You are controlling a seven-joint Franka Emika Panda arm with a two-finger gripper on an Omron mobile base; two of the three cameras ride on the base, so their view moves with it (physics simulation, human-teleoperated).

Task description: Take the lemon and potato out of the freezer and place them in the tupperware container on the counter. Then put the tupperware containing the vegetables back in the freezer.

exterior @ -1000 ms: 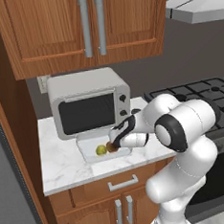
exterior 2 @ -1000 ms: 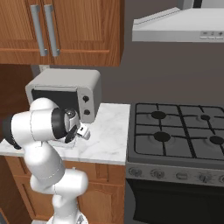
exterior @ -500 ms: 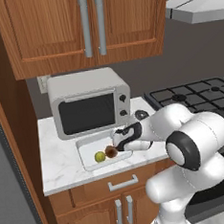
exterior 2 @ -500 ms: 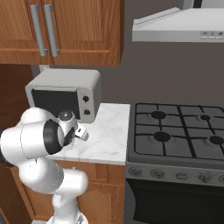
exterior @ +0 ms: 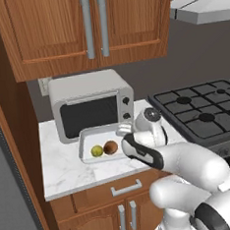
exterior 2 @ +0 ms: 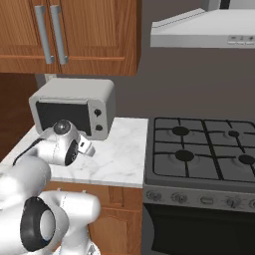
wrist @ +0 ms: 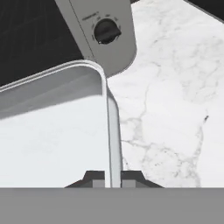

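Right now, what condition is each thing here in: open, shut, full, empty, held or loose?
Shallow pale grey-white tupperware container: just above the marble counter, right wall pinched by the gripper.
Small yellow-green lemon: lying inside the container.
Brown oval potato: inside the container, beside the lemon.
Gripper: shut on the container's wall.
Silver microwave: door shut.
Brown wooden upper cabinets: doors shut.

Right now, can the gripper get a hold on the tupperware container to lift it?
Probably yes. In the hand view the gripper is shut on the tupperware container, one fingertip either side of its right wall. The lemon and potato lie inside, away from that wall.
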